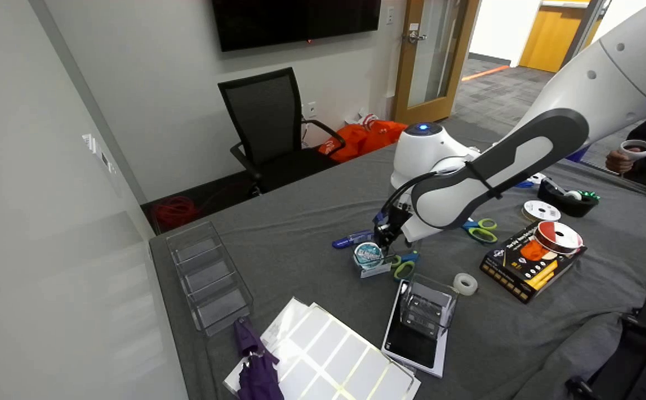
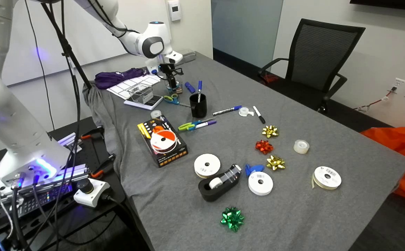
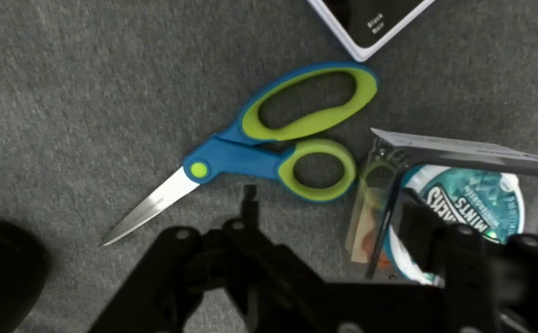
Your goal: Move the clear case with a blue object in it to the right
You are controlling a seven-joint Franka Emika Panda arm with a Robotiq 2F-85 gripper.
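The clear case (image 1: pixel 376 271) is a small open-topped transparent box on the grey cloth. It holds a round teal mint container (image 1: pixel 368 254), which also shows in the wrist view (image 3: pixel 474 212). The case's dark rim (image 3: pixel 382 226) lies between my fingers in the wrist view. My gripper (image 3: pixel 329 199) is open, one finger outside the case's near wall and the other overlapping the mints inside the rim. I cannot tell whether either finger touches the case. In both exterior views the gripper (image 1: pixel 385 236) points down at the case, partly hiding it in an exterior view (image 2: pixel 172 85).
Blue-green scissors (image 3: pixel 236 159) lie beside the case. A blue marker (image 1: pixel 350 239) lies behind it. A flat clear case (image 1: pixel 425 316) rests on a white-edged box. A black mug (image 2: pixel 198 106) with markers stands nearby. A clear divided tray (image 1: pixel 211 278) sits near the table edge.
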